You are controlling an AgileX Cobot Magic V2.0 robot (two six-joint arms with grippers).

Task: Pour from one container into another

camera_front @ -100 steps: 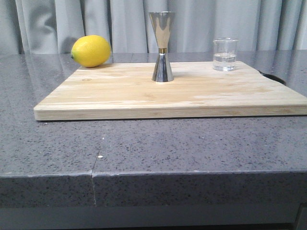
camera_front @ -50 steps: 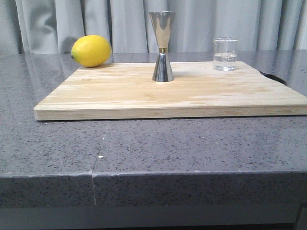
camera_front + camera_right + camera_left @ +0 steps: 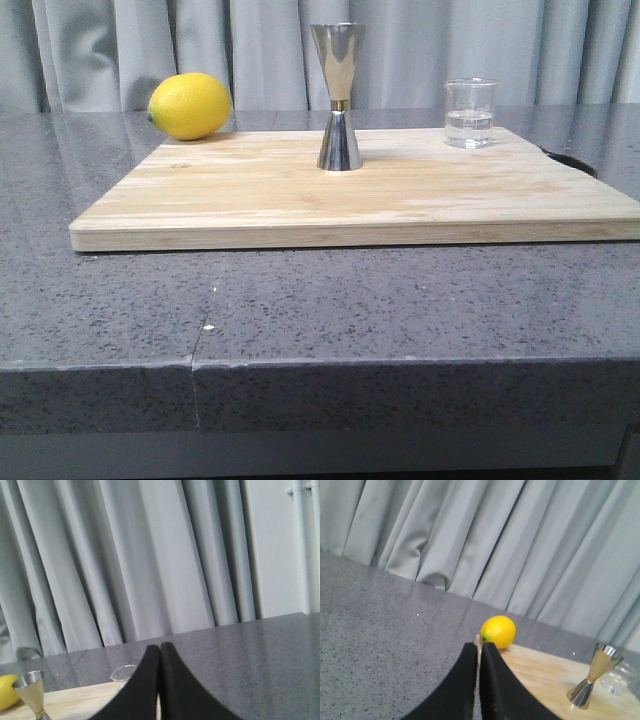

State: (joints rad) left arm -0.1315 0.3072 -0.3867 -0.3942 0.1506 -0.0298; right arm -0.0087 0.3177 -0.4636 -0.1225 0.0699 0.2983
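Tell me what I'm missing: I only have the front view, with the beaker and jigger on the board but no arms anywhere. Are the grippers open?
Observer: No. The left gripper is shut, fingers pressed together and empty.
Operator: And the right one?
Observer: The right gripper is shut too, holding nothing.
Operator: What is the left wrist camera looking at?
Observer: The lemon sits just beyond its fingertips, with the jigger further off on the cutting board.
Operator: Does the right wrist camera see the beaker?
Observer: Only the beaker rim shows, beside its fingers.
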